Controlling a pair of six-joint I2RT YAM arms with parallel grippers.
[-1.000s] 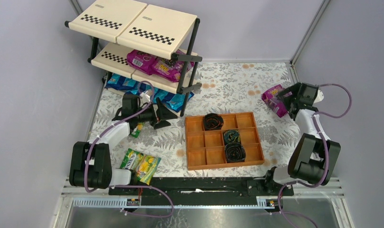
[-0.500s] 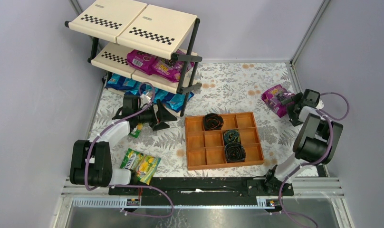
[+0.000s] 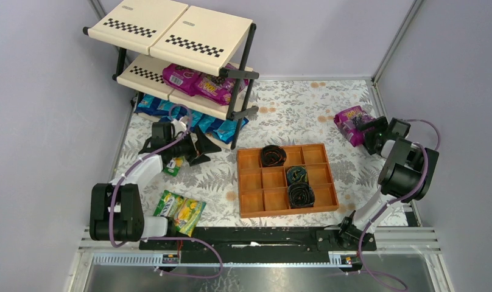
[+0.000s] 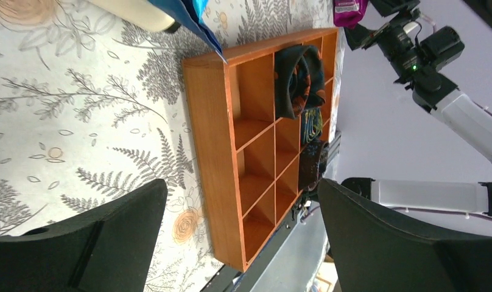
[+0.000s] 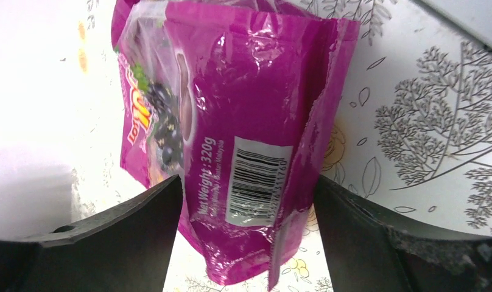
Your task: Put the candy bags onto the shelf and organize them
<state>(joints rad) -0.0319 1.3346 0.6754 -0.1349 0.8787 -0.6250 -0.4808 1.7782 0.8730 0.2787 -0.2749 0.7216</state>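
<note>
At the table's [image 3: 304,109] right edge, the right gripper [image 5: 246,185] stood wide astride a magenta candy bag [image 5: 231,109], ready to grasp it.

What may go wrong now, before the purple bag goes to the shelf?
1. The right end effector straddles only one end of the glossy purple bag; it may slip out when lifted.
2. The middle tier of the shelf already holds two purple bags near its edge; another may push them off.
</note>
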